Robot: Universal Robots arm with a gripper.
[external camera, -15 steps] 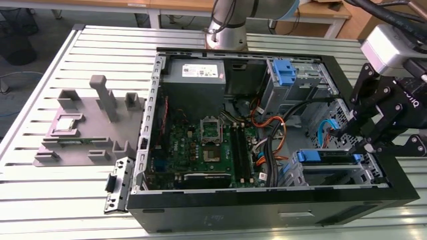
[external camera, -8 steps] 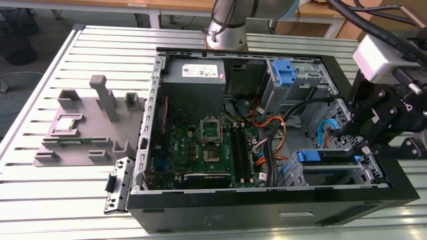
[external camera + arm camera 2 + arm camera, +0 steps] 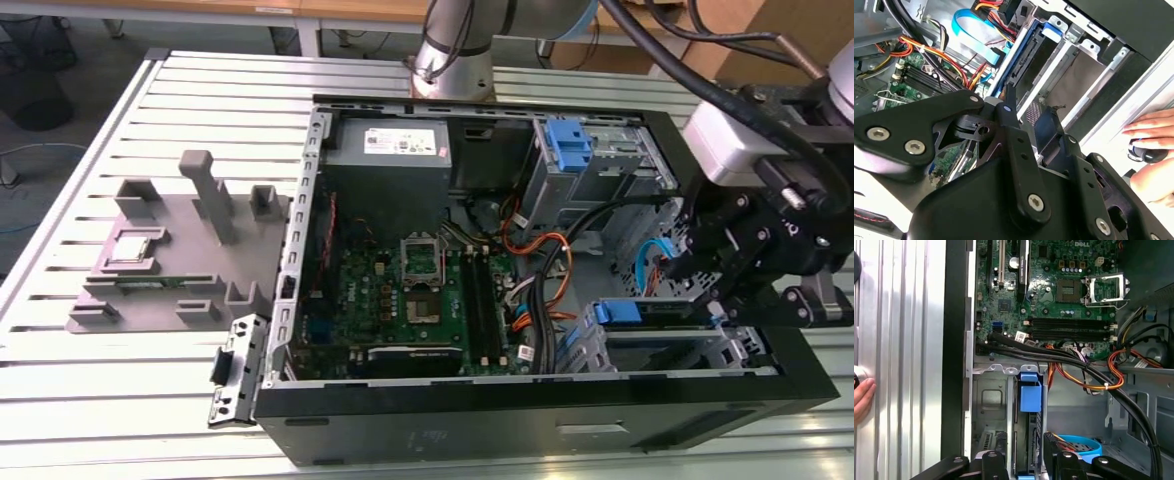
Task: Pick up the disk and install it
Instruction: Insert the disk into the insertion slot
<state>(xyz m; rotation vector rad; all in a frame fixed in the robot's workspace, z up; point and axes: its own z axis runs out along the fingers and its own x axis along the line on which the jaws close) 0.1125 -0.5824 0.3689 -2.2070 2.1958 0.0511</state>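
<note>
The jaws stand a little way apart, just wider than the thing between them, and hold nothing tightly that can be seen. In the first wrist view the gripper [image 3: 1025, 457] has its two black fingers [image 3: 995, 462] on either side of the disk [image 3: 1029, 437], which stands on edge between them inside the metal drive cage [image 3: 989, 400]. A thin dark gap shows beside one finger; whether the other touches the disk cannot be told. The disk's blue plastic tab [image 3: 1030, 392] sticks out just ahead of the jaws. Farther beyond the jaws, a bundle of black, orange and yellow cables [image 3: 1089, 382] crosses the case, and past that lies the green motherboard [image 3: 1054, 290]. A blue flat cable [image 3: 1079, 445] curls close beside one finger. In the exterior view the gripper [image 3: 714, 300] hangs over a corner of the open computer case [image 3: 534, 420], right at the disk [image 3: 638, 312]. A person's hand [image 3: 1154, 135] rests outside the case wall, well apart from the jaws.
</note>
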